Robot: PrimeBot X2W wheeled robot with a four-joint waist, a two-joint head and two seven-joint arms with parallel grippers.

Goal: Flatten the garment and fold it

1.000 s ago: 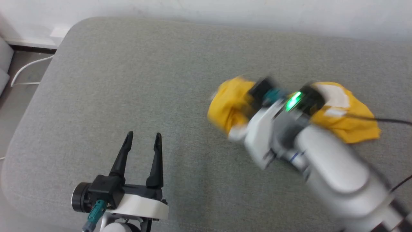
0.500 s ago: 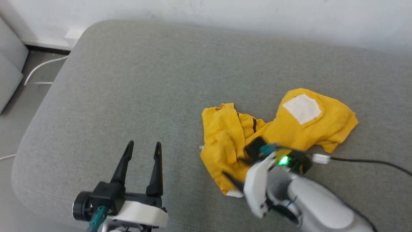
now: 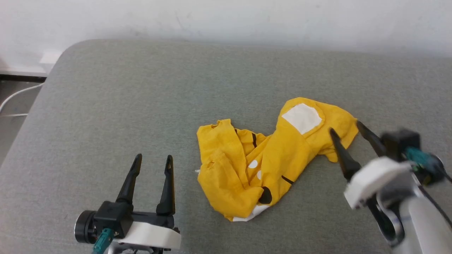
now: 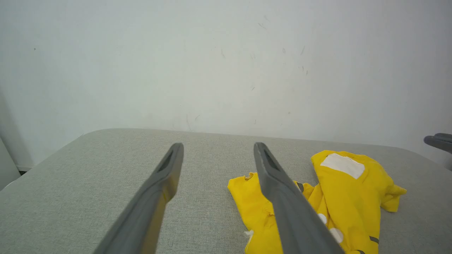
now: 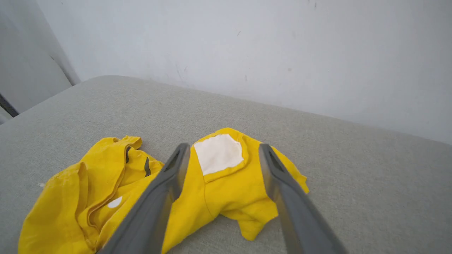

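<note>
The garment (image 3: 268, 162), a bright yellow T-shirt with a white patch and black stripes, lies crumpled on the grey cushion (image 3: 141, 106). It also appears in the left wrist view (image 4: 335, 197) and the right wrist view (image 5: 197, 190). My right gripper (image 3: 345, 126) stands open just right of the shirt's right end, its fingers spread and holding nothing. Along its fingers (image 5: 166, 190) I look over the white patch. My left gripper (image 3: 153, 158) is open at the lower left, apart from the shirt.
A white wall (image 3: 226, 17) runs behind the cushion. The cushion's rounded left edge drops to a floor with a white cable (image 3: 17, 97). Bare cushion surrounds the shirt on all sides.
My right gripper opened, let go of the shirt and drew back to the right. The shirt now lies crumpled on the cushion. The head camera shifted too.
</note>
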